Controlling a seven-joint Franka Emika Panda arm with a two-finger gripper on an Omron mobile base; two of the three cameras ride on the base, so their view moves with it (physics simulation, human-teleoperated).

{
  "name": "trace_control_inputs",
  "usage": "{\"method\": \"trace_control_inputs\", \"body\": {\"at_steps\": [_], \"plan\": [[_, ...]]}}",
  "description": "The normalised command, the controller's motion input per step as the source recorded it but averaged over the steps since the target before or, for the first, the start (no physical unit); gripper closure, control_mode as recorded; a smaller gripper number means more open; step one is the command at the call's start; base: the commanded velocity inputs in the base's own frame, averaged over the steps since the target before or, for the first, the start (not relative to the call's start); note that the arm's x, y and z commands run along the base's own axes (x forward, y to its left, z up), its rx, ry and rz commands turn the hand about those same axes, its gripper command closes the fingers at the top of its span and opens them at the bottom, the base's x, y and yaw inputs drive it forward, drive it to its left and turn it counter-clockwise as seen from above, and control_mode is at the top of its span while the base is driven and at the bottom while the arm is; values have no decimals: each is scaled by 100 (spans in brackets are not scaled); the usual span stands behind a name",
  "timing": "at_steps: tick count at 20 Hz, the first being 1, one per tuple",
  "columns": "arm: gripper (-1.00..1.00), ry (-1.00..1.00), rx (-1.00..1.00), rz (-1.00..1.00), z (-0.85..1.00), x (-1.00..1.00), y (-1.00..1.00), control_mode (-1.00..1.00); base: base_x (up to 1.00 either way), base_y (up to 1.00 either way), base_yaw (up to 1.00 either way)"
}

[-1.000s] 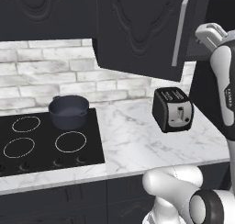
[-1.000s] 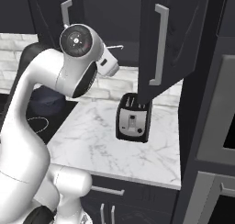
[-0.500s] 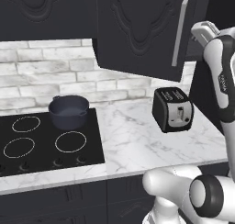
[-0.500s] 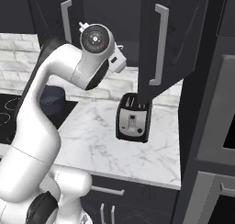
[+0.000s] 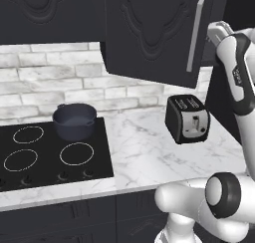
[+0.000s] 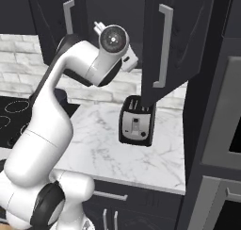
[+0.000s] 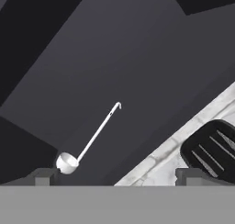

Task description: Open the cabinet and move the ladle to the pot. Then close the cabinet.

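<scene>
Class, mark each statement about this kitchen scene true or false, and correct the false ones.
1. The cabinet doors stand open. True.
2. The ladle is already in the pot. False: it lies on the dark shelf inside the cabinet; the pot looks empty.
3. The gripper is shut on the ladle. False: its jaws are open, holding nothing.
4. The pot sits on the black cooktop. True.
5. The toaster lies on its side. False: it stands upright on the marble counter.

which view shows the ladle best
The hand view: the ladle lies whole on the dark cabinet shelf, bowl and thin handle both clear. From the two base views, the open cabinet door and the arm block the shelf, so the ladle stays hidden.
</scene>
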Motion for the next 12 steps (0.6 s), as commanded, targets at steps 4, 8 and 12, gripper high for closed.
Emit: {"method": "trace_control_inputs", "body": {"at_steps": [4,8,12], "plan": [[-100,0,5,2,-11,17,17,-100,0,0,0],[-100,-2,3,2,-3,0,33,-100,0,0,0],[-100,-7,1,8,0,-3,34,-100,0,0,0]]}}
